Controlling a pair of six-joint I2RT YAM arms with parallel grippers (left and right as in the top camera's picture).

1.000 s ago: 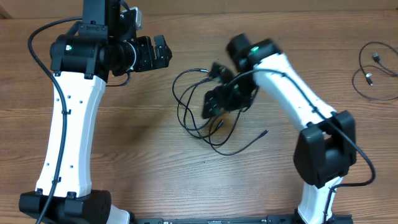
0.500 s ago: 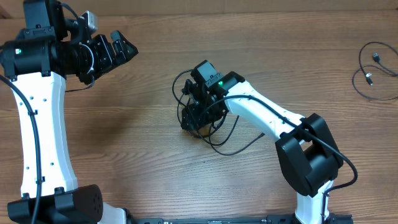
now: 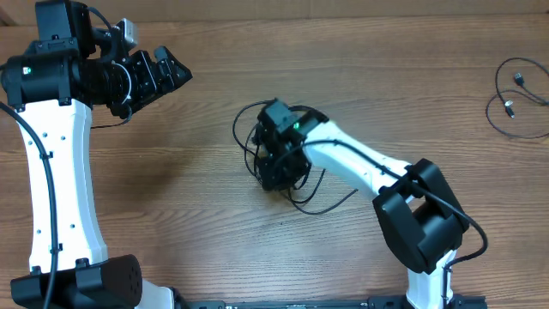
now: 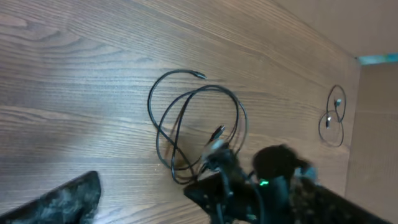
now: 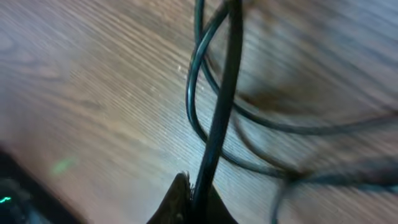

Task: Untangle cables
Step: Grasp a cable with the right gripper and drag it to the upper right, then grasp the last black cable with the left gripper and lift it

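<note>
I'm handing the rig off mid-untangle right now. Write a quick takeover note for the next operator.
Left gripper: open, empty, at far left, well clear of the cords.
Right gripper: shut on one strand of the tangled bundle in the centre.
One loose cable lies apart at the far right edge.
Done: that one appears separated.
Left: the bundle is looped together; probably draw the pinched strand out while the left braces the rest.

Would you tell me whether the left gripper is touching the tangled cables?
No, the left gripper hangs open, well apart from the tangled cables.
</note>
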